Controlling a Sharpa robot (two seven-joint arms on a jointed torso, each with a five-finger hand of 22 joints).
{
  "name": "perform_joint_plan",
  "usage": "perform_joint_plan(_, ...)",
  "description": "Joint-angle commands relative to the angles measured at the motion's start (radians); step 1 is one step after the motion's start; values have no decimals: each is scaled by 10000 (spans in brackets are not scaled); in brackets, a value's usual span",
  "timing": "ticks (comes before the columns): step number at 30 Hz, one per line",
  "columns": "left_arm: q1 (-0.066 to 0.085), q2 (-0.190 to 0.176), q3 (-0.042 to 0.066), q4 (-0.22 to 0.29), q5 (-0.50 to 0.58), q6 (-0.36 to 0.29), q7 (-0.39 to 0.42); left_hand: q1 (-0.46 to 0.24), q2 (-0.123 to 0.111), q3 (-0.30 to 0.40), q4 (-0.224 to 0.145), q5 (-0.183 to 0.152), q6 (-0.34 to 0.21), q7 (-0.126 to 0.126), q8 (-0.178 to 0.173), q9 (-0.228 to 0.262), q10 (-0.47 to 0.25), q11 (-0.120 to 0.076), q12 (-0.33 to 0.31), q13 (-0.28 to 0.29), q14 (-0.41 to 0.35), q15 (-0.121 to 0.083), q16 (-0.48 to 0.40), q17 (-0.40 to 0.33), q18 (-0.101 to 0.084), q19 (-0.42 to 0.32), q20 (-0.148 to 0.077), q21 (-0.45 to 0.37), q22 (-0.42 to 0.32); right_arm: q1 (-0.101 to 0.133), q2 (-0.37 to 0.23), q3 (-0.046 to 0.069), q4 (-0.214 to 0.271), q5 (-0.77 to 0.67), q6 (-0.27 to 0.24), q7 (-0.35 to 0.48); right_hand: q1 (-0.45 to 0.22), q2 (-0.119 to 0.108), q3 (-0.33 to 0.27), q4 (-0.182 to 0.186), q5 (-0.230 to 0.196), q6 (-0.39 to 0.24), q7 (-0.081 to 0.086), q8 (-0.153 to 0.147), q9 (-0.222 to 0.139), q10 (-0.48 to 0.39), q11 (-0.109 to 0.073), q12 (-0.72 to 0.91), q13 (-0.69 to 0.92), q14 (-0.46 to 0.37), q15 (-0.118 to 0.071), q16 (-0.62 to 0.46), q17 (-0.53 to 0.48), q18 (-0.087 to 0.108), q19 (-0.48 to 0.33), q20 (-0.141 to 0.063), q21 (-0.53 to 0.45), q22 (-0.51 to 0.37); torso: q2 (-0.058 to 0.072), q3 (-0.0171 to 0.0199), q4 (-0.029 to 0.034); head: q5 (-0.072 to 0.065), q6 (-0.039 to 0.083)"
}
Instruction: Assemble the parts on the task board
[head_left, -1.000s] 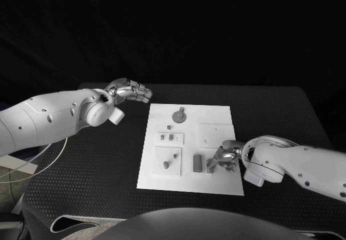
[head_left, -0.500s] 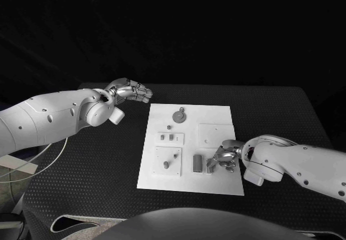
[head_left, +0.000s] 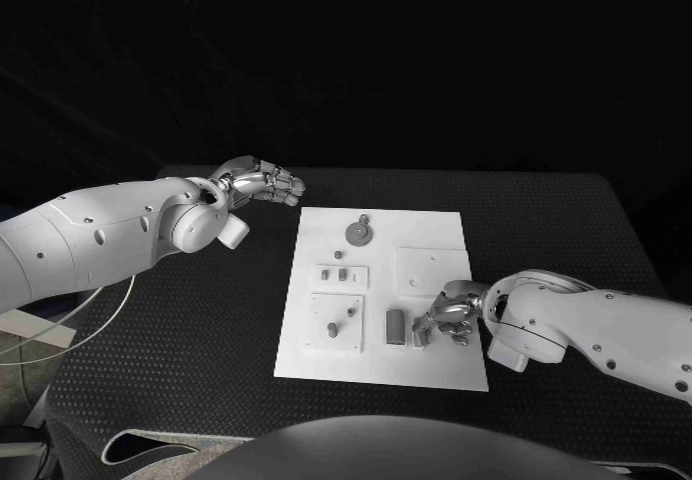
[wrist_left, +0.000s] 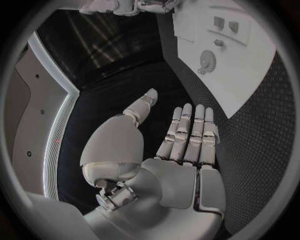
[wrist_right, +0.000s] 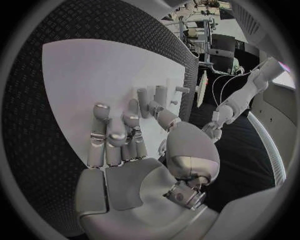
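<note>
Evidently assembly is incomplete. The right hand (head_left: 454, 318) has its fingers curled down over the grey parts (head_left: 421, 331) lying flat near the task board (head_left: 433, 225)'s near edge; an actual grip cannot be confirmed. Beyond its fingertips, a gear (head_left: 358, 234) sits seated. The left hand (head_left: 263, 183) hovers beside the board, fingers extended together, empty.

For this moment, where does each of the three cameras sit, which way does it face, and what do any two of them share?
Head view: on the robot's head, looking down at the table and board; both arms enter, left hand beside the board's far corner, right hand on its near right part.
Left wrist view: behind the left hand, facing along its straightened fingers toward the board.
Right wrist view: behind the right hand, looking across the board at small parts lying flat by the fingertips.
Shared: all three show the board; the gear-like disc appears in head and left wrist views.
</note>
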Motion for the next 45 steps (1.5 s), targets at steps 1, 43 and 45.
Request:
perform_joint_plan(1,9,-1,6,33,-28,102,77,-26,-68,11,51,-36,-1,17,46,-6,7,-24,61,-14,25,54,-45,10,6,-6,35,38,-11,-12,22,-2,2,6,162,72,-14,-105,6,96,-16,-77,84,-48,-21,-64,29,-59,-15,-20,-29,-40,-15,67,37,-9,-72,46,0,-5,1,-2,2)
perform_joint_plan(43,9,-19,6,28,-44,116,77,-21,-64,14,50,-36,2,16,50,-7,13,-25,64,-28,28,54,-52,18,8,-7,37,39,-17,-64,-194,-3,265,-1071,1607,301,598,-749,234,-144,-16,-6,70,24,0,-76,18,17,-23,-11,-32,-14,-3,67,68,-30,-68,116,2,3,-3,-10,2)
perform_joint_plan(45,9,-17,6,32,-44,120,78,-21,-64,14,50,-36,2,16,50,-7,13,-25,64,-28,28,54,-53,18,8,-7,37,39,-17,-67,-168,-3,259,-1103,1568,272,609,-734,239,-132,-15,5,68,31,3,-73,16,19,-24,-9,-33,-13,-3,67,73,-29,-68,116,1,2,-2,-14,2)
